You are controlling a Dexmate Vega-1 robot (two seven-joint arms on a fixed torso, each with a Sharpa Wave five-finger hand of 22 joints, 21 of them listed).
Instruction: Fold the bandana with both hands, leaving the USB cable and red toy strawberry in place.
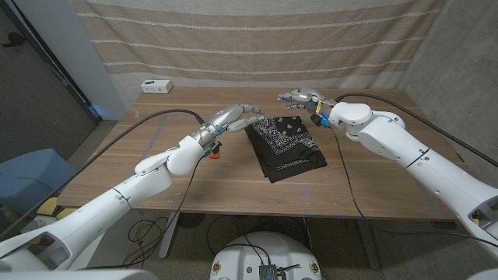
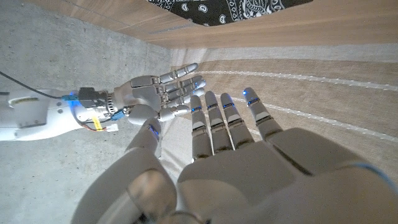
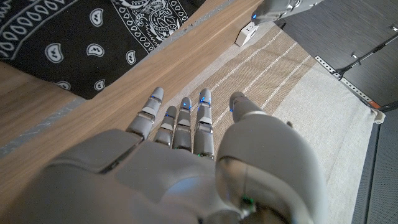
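Note:
The black bandana (image 1: 284,144) with white paisley print lies folded into a rectangle on the middle of the wooden table (image 1: 156,179). Its edge also shows in the left wrist view (image 2: 236,9) and the right wrist view (image 3: 74,43). My left hand (image 1: 233,118) hovers just left of the bandana's far corner, fingers stretched out and apart, holding nothing (image 2: 249,155). My right hand (image 1: 299,97) is beyond the bandana's far edge, also spread and empty (image 3: 186,162). The two hands face each other with fingertips close (image 2: 155,93). The red toy strawberry (image 1: 215,152) sits by my left wrist.
A small white box (image 1: 156,86) stands at the table's far left edge (image 3: 249,34). A striped curtain (image 1: 257,39) hangs behind the table. Black cables (image 1: 148,124) run along both arms.

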